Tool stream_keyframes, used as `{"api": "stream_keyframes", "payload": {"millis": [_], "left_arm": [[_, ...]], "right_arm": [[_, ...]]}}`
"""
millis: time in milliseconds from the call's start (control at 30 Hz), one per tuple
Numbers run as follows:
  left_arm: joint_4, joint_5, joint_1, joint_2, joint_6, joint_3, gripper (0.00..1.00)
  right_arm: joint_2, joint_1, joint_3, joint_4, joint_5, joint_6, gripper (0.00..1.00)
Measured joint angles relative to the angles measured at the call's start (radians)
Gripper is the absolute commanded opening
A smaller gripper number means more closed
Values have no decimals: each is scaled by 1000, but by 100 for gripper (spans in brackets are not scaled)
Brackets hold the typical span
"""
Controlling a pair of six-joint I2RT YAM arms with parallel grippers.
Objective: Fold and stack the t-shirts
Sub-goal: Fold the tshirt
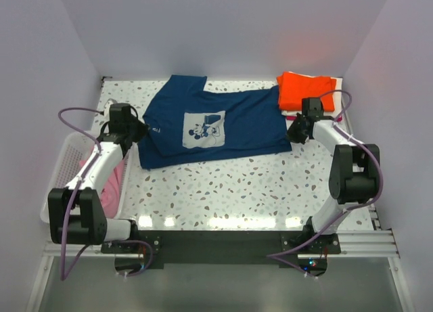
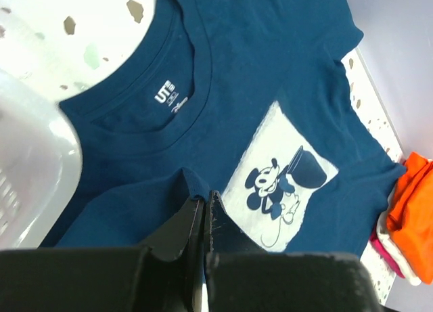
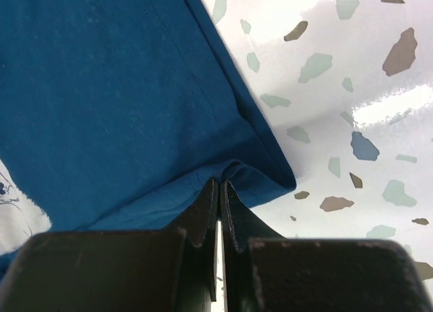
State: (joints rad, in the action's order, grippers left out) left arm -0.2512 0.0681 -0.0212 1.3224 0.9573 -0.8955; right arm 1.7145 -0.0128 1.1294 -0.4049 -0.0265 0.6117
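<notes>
A navy t-shirt (image 1: 210,126) with a pale square cartoon print lies spread across the back of the table, collar to the left. My left gripper (image 1: 143,130) is shut on a pinch of its cloth below the collar (image 2: 201,198). At the shirt's right end, my right gripper (image 1: 292,131) is shut on the hem near a corner (image 3: 221,183). A folded orange t-shirt (image 1: 304,90) tops a small pile at the back right, with white and red cloth (image 2: 392,248) showing under it. A pink t-shirt (image 1: 111,180) lies in the basket.
A white slatted basket (image 1: 67,156) stands at the table's left edge, close to my left arm. Speckled tabletop (image 1: 223,187) stretches between the navy shirt and the arm bases. Pale walls close in the back and both sides.
</notes>
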Motion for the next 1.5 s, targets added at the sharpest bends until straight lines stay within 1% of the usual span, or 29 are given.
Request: {"api": "stream_keyframes", "payload": {"millis": [200,300,633,800,1167,1500], "left_arm": [[7,-1,0,111,-5,-85,0],[10,-2,0,142,-8,-113,0],[10,-2,0,152,-11,-166,0],[11,-2,0,177,-11,-210,0],[6,2,0,273,-11,-276,0],[3,9,15,279,-11,-281,0]], "right_arm": [[33,1,45,-1,-3,6,0],[33,6,47,2,-5,11,0],[33,86,42,22,-48,25,0],[44,87,44,43,-75,26,0],[155,87,126,60,-121,36,0],[191,87,185,73,-140,52,0]]}}
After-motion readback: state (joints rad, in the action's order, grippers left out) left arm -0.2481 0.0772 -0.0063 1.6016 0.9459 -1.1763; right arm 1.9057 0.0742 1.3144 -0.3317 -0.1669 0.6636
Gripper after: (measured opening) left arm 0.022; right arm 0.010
